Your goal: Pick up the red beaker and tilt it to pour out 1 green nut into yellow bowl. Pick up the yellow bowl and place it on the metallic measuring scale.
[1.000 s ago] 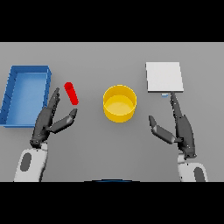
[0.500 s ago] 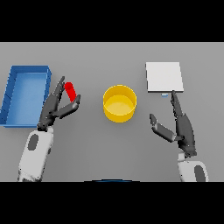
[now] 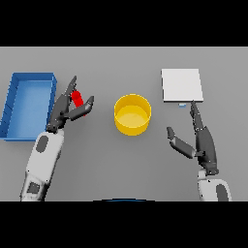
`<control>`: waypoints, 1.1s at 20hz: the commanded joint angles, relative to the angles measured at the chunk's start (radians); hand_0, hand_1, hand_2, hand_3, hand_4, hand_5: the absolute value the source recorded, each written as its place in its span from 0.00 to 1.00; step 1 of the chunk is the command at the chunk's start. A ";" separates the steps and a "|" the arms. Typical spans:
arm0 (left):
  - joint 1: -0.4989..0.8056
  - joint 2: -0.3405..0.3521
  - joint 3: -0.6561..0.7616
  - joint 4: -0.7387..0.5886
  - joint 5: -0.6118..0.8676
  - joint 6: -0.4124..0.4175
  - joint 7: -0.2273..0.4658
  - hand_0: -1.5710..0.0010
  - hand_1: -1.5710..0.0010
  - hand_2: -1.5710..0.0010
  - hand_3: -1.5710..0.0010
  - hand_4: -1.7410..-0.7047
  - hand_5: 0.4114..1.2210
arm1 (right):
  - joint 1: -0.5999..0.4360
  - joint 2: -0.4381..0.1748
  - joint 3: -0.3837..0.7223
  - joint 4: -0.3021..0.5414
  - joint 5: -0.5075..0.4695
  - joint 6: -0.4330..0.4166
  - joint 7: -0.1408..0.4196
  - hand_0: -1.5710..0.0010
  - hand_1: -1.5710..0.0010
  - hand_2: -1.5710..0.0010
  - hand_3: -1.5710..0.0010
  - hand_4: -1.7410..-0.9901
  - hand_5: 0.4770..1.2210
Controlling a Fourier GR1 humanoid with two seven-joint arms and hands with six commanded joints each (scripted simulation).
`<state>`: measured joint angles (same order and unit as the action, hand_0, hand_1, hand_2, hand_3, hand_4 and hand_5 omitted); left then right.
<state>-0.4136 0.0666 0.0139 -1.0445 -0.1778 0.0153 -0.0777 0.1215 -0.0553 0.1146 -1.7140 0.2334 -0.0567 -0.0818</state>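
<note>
Left hand (image 3: 68, 110) fingers spreading around red beaker (image 3: 77, 99), not yet gripping; right hand (image 3: 202, 140) lying relaxed, holding nothing; pouring into yellow bowl (image 3: 132, 114) and placing on scale (image 3: 181, 85) remaining

Head view; looks down on table (image 3: 124, 169)

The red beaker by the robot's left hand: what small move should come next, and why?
Probably closing the left hand round the red beaker. The beaker already sits between its thumb and fingers, which look spread rather than clamped, so a firm grasp seems needed before lifting it toward the yellow bowl. The right hand rests open near the scale.
</note>
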 commanded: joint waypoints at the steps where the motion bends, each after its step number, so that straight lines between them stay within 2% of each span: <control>1: -0.004 0.002 0.004 0.013 0.006 -0.009 -0.017 1.00 1.00 1.00 1.00 0.43 0.34 | -0.007 -0.001 -0.004 0.006 -0.003 0.000 0.003 1.00 1.00 1.00 1.00 0.63 0.22; 3: -0.019 -0.010 0.010 0.039 0.014 -0.013 -0.046 1.00 1.00 1.00 1.00 0.41 0.35 | -0.004 -0.008 -0.004 0.005 0.005 -0.001 0.004 1.00 1.00 1.00 1.00 0.63 0.22; 4: -0.026 -0.011 0.012 0.044 0.016 -0.014 -0.054 1.00 1.00 1.00 1.00 0.40 0.35 | 0.015 -0.004 0.004 -0.004 0.010 -0.002 -0.014 1.00 1.00 1.00 1.00 0.64 0.22; 6: -0.023 -0.024 0.024 0.064 0.025 -0.003 -0.083 1.00 1.00 1.00 1.00 0.38 0.36 | -0.005 -0.002 -0.002 0.002 0.010 -0.009 0.007 1.00 1.00 1.00 1.00 0.64 0.22; 7: -0.033 -0.034 0.032 0.070 0.035 0.003 -0.086 1.00 0.98 0.96 0.98 0.35 0.39 | 0.003 -0.003 0.002 -0.006 0.013 -0.008 0.001 1.00 1.00 1.00 1.00 0.64 0.22; 8: -0.049 -0.041 0.045 0.084 0.044 0.014 -0.083 0.92 0.91 0.88 0.92 0.32 0.42 | -0.002 -0.008 -0.003 -0.015 0.010 -0.007 0.008 1.00 1.00 1.00 1.00 0.64 0.22; 9: -0.057 -0.055 0.053 0.090 0.053 0.024 -0.077 0.82 0.79 0.77 0.81 0.28 0.46 | 0.001 -0.009 -0.004 -0.016 0.012 -0.010 0.005 1.00 1.00 1.00 1.00 0.64 0.22; 10: -0.068 -0.051 0.063 0.103 0.052 0.038 -0.054 0.72 0.69 0.67 0.65 0.28 0.57 | 0.000 -0.006 -0.001 -0.008 0.014 -0.010 0.010 1.00 1.00 1.00 1.00 0.64 0.23; 11: -0.074 -0.054 0.057 0.123 0.033 0.057 -0.062 0.58 0.55 0.53 0.54 0.23 0.65 | 0.011 -0.005 0.006 -0.015 0.020 -0.009 0.003 1.00 1.00 1.00 1.00 0.65 0.23; 13: -0.091 -0.043 0.053 0.139 0.014 0.053 -0.060 0.37 0.35 0.34 0.41 0.16 0.78 | 0.008 -0.009 0.002 0.000 0.016 -0.004 0.004 1.00 1.00 1.00 1.00 0.65 0.23; 14: -0.101 -0.036 0.050 0.146 0.013 0.045 -0.058 0.30 0.28 0.27 0.38 0.13 0.82 | 0.001 -0.008 -0.003 -0.002 0.011 -0.006 0.005 1.00 1.00 1.00 1.00 0.65 0.22; 16: -0.091 -0.037 0.031 0.134 -0.002 0.042 -0.051 0.19 0.18 0.17 0.24 0.19 0.89 | 0.000 -0.008 -0.007 -0.004 0.004 -0.005 0.004 1.00 1.00 1.00 1.00 0.65 0.22; 18: -0.079 -0.046 0.033 0.125 -0.007 0.038 -0.054 0.12 0.12 0.11 0.16 0.23 0.93 | 0.006 -0.012 -0.009 -0.004 -0.002 0.001 -0.003 1.00 1.00 1.00 1.00 0.64 0.23; 21: -0.080 -0.067 0.041 0.105 0.017 0.071 -0.085 0.06 0.06 0.06 0.08 0.12 0.90 | 0.022 0.001 -0.003 0.002 -0.003 -0.001 -0.011 1.00 1.00 1.00 1.00 0.64 0.22; 22: -0.078 -0.071 0.047 0.090 0.033 0.077 -0.098 0.05 0.05 0.05 0.06 0.09 0.89 | 0.024 0.000 -0.001 0.002 -0.001 0.001 -0.031 1.00 1.00 1.00 1.00 0.64 0.23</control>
<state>-0.4915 -0.0043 0.0604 -0.9549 -0.1421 0.0911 -0.1789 0.1458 -0.0554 0.1138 -1.7119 0.2323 -0.0560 -0.1135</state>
